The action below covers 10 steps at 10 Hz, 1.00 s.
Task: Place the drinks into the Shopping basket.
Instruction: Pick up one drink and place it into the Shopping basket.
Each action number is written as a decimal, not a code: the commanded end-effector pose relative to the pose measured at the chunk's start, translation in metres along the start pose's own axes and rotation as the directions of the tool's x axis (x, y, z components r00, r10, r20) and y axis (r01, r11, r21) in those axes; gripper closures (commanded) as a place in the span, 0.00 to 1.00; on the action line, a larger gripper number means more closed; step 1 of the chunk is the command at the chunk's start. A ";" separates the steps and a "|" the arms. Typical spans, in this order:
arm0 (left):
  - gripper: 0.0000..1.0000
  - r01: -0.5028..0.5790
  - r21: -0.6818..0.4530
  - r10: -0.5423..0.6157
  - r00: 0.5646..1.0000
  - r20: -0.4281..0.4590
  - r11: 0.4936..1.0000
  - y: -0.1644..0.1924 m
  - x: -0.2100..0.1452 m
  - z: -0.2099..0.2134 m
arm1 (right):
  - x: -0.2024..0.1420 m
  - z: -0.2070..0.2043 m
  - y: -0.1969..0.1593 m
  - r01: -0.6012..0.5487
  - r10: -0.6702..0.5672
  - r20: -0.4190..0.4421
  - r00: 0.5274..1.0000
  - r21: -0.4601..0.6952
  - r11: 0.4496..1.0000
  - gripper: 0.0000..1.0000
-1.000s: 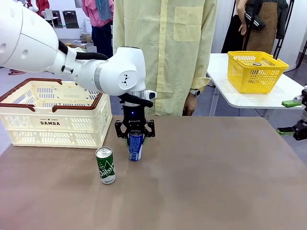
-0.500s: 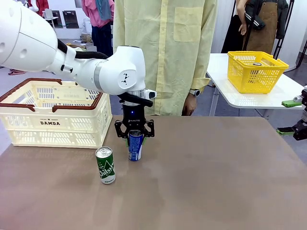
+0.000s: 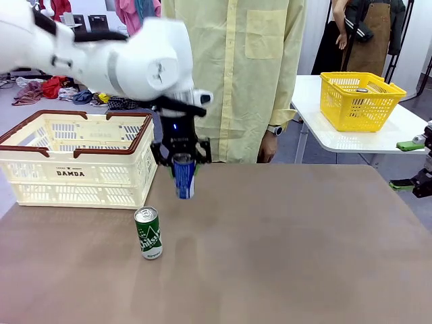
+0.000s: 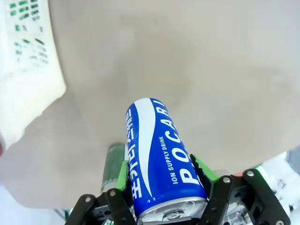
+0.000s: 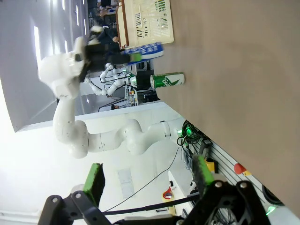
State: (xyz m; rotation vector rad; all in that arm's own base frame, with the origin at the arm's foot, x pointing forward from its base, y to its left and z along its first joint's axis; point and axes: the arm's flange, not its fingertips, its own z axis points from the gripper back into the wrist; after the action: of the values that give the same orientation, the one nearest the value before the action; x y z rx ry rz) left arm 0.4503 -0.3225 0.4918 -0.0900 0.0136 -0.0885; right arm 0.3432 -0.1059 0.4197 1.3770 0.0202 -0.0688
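My left gripper (image 3: 182, 169) is black, green-padded; the blue can (image 3: 183, 185) and green can (image 3: 148, 233) bear white lettering; basket (image 3: 101, 177) cream, brown-rimmed.

We see the blue can (image 4: 161, 154) as glossy printed metal with a bright silver top; the green can (image 3: 148, 233) shines likewise. The Shopping basket (image 3: 101, 177) looks like smooth slotted plastic. The desk (image 3: 290, 250) shows a matt, faintly mottled brown surface.

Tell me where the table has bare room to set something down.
Bare: the whole right half of the table, from the green can to the right edge, and the strip nearest the camera. Crowded: the far left, where the left claw holds the blue can beside the Shopping basket.
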 end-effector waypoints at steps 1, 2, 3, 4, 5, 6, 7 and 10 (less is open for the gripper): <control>1.00 0.038 -0.041 -0.038 0.999 -0.011 0.998 0.014 -0.018 0.046 | -0.001 0.004 0.002 0.003 -0.003 -0.014 1.000 -0.010 1.000 0.00; 1.00 0.061 -0.051 -0.062 0.998 -0.023 0.997 0.019 -0.024 0.062 | -0.001 0.004 0.002 0.003 -0.003 -0.014 1.000 -0.010 1.000 0.00; 1.00 0.011 -0.049 -0.012 1.000 -0.017 0.999 0.028 -0.027 0.074 | -0.001 0.004 0.002 0.003 -0.003 -0.014 1.000 -0.010 1.000 0.00; 1.00 -0.080 -0.005 0.079 0.997 -0.002 0.997 0.035 -0.029 0.077 | -0.001 0.004 0.002 0.003 -0.003 -0.014 1.000 -0.010 1.000 0.00; 1.00 0.029 -0.029 -0.029 1.000 0.001 0.999 0.016 -0.031 0.072 | -0.001 0.004 0.002 0.003 -0.003 -0.014 1.000 -0.010 1.000 0.00; 1.00 0.029 -0.029 -0.029 1.000 0.001 0.999 0.016 -0.031 0.072 | -0.001 0.004 0.002 0.003 -0.003 -0.014 1.000 -0.010 1.000 0.00; 1.00 0.029 -0.029 -0.029 1.000 0.001 0.999 0.016 -0.031 0.072 | -0.001 0.004 0.002 0.003 -0.003 -0.014 1.000 -0.010 1.000 0.00; 1.00 0.023 -0.018 -0.023 1.000 -0.014 1.000 0.013 -0.032 0.066 | -0.001 0.004 0.002 0.003 -0.003 -0.014 1.000 -0.010 1.000 0.00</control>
State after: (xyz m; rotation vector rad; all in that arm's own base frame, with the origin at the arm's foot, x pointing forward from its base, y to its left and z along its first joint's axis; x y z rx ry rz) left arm 0.4205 -0.3034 0.5547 -0.1065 0.0295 -0.1152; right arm 0.3432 -0.1059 0.4198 1.3771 0.0202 -0.0688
